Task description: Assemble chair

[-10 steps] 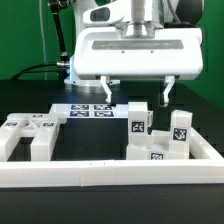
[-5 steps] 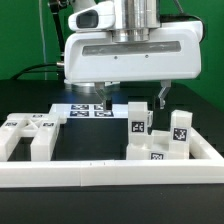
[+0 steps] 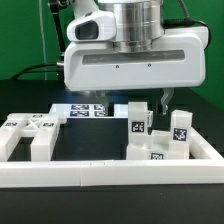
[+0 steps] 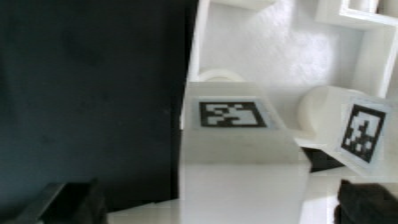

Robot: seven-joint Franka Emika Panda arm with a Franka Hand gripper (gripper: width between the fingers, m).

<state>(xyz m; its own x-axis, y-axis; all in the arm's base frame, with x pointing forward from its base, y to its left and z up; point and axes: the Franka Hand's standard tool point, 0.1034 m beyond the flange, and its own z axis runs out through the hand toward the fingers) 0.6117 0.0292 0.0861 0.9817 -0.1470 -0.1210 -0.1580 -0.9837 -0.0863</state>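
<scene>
The chair's white tagged parts lie loose on the black table. In the exterior view an upright block [image 3: 137,122] stands at the right, beside a second tagged block [image 3: 179,128] and a lower piece [image 3: 155,152]. More chair pieces [image 3: 28,135] lie at the left. My gripper [image 3: 133,100] hangs open just above and behind the upright block. In the wrist view that block [image 4: 231,130] runs between my gripper's [image 4: 217,205] two dark fingertips [image 4: 71,203], with room on both sides. Another tagged part [image 4: 361,130] sits close beside it. I hold nothing.
A long white border rail [image 3: 110,172] runs along the front and up the right side. The marker board [image 3: 88,109] lies flat at the back, behind the parts. Black table [image 3: 80,145] shows between the left and right groups of pieces.
The gripper has come down and a little toward the exterior view's left, closing in on the upright block. Its jaws have stayed open. No part has moved.
</scene>
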